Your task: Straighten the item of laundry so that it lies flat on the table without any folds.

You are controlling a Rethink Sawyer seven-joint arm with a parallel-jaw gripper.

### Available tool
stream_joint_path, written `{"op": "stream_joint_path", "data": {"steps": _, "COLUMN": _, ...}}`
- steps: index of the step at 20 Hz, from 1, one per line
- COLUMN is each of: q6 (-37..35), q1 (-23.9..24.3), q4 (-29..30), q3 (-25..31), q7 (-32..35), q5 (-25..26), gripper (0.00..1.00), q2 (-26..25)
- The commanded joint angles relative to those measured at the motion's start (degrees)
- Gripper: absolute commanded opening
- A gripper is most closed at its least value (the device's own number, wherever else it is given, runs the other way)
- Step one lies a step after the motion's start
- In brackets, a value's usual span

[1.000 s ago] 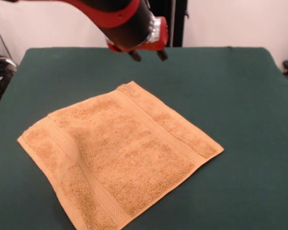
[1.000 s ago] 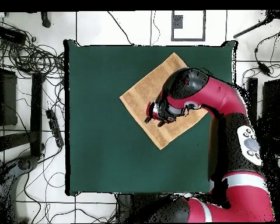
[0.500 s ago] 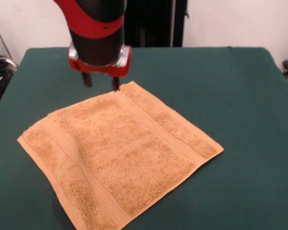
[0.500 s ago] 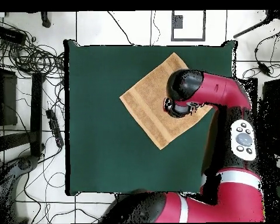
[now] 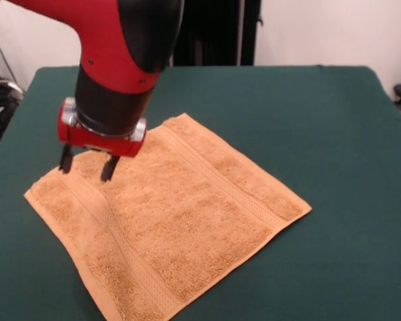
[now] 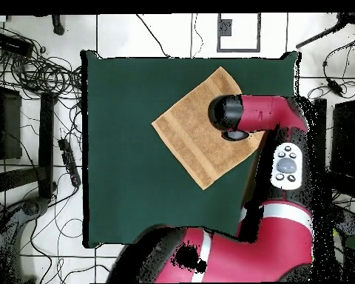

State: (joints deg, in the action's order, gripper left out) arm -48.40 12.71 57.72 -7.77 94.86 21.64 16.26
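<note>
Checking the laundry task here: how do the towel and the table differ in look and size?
The towel is orange-tan looped terry with woven border bands; the table is plain dark green cloth. The towel is small and lies cornerwise; the table is far bigger and extends past it on the sides in view. Both lie flat, and the open gripper hangs above the towel.

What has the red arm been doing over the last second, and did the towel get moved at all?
The gripper swung across from above the towel near its far corner to the picture's left and came down; it now hangs open just above the towel, near its left edge. It has taken hold of nothing. The towel lies spread on the green table just as before, same place and same shape.
</note>
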Motion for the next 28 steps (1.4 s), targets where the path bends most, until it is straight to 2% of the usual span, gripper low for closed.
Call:
{"op": "stream_joint_path", "data": {"steps": 1, "q6": 7.42, "q1": -5.70, "q4": -3.43, "q3": -3.60, "q7": 11.65, "q5": 6.88, "gripper": 1.00, "q2": -5.27}}
{"op": "stream_joint_path", "data": {"steps": 4, "q6": 8.88, "q1": -5.43, "q4": -5.99, "q3": -4.24, "q7": 12.51, "q5": 7.45, "gripper": 1.00, "q2": -8.24}}
{"op": "stream_joint_path", "data": {"steps": 8, "q6": 10.52, "q1": -4.19, "q4": -7.84, "q3": -4.20, "q7": 15.27, "q5": 5.36, "gripper": 1.00, "q2": -11.36}}
{"op": "stream_joint_path", "data": {"steps": 13, "q6": 9.80, "q1": -1.16, "q4": -7.98, "q3": -1.40, "q7": 18.88, "q5": -1.01, "gripper": 1.00, "q2": -13.92}}
{"op": "stream_joint_path", "data": {"steps": 20, "q6": 9.53, "q1": 1.64, "q4": -8.66, "q3": 0.44, "q7": 16.40, "q5": -6.07, "gripper": 1.00, "q2": -16.81}}
{"op": "stream_joint_path", "data": {"steps": 28, "q6": 14.09, "q1": -0.19, "q4": -12.29, "q3": -5.63, "q7": 15.88, "q5": -2.81, "gripper": 1.00, "q2": -21.47}}
